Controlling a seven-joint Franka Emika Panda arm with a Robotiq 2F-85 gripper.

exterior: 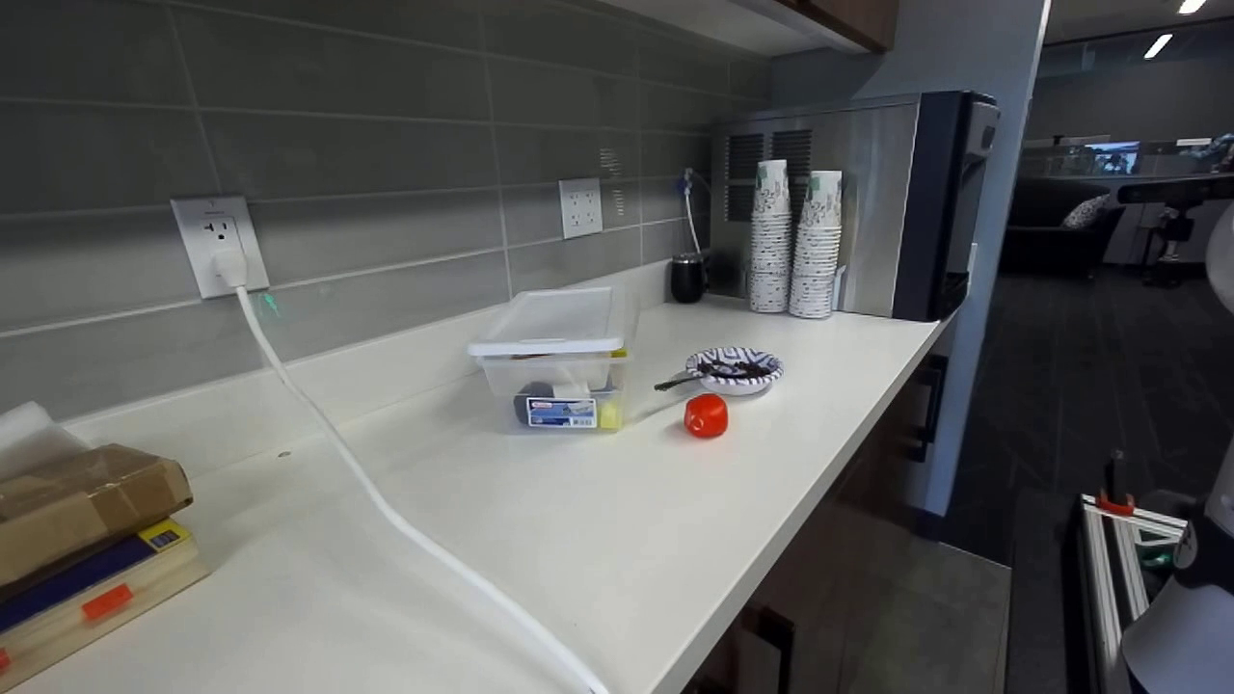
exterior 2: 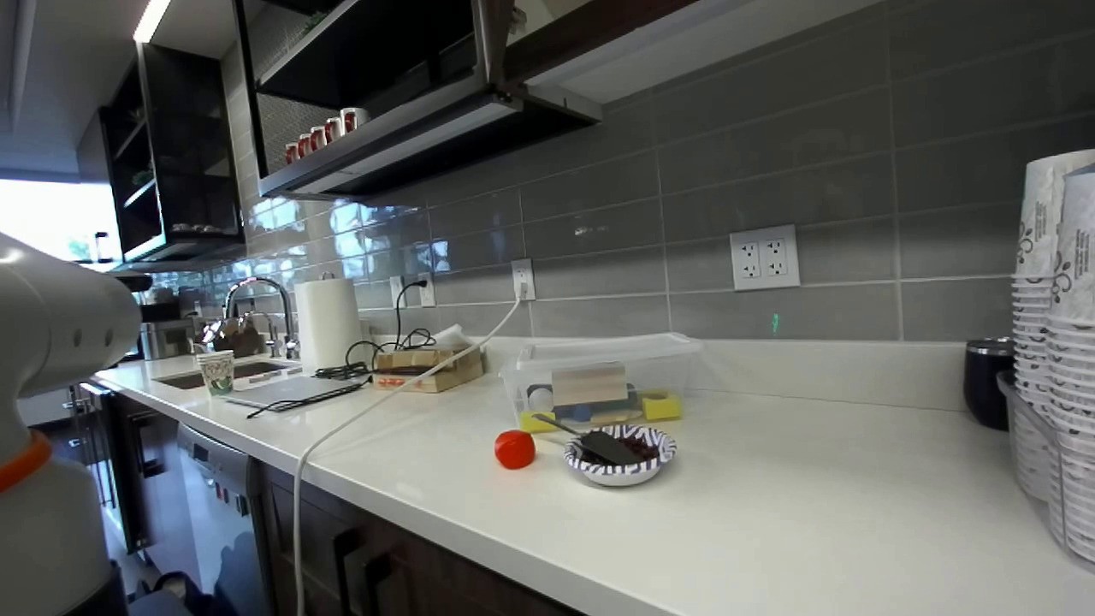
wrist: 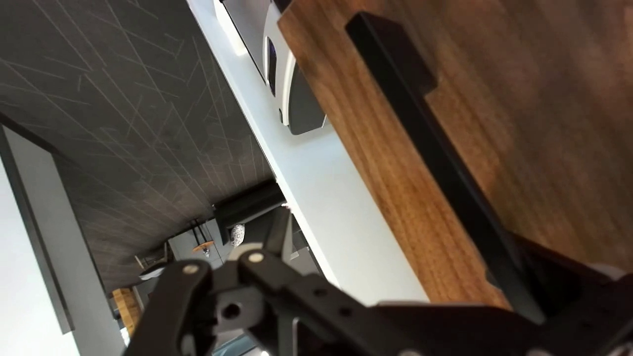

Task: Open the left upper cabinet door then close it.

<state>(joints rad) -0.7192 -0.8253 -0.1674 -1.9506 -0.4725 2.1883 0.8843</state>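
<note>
A brown wooden cabinet door fills the right side of the wrist view, with a long black bar handle running diagonally across it. My gripper is at the bottom of the wrist view, with its fingers apart. The handle's lower end runs down between the fingers, near the right one, which is dark and hard to make out. I cannot tell whether the handle is touched or whether the door is ajar. The wooden upper cabinet shows only by its lower edge in both exterior views. The gripper is out of both exterior views.
Below the cabinet, a white counter holds a lidded plastic bin, a red pepper-like object, a patterned bowl, stacked cups and a steel machine. A white cable crosses it. Open black shelves adjoin the cabinet.
</note>
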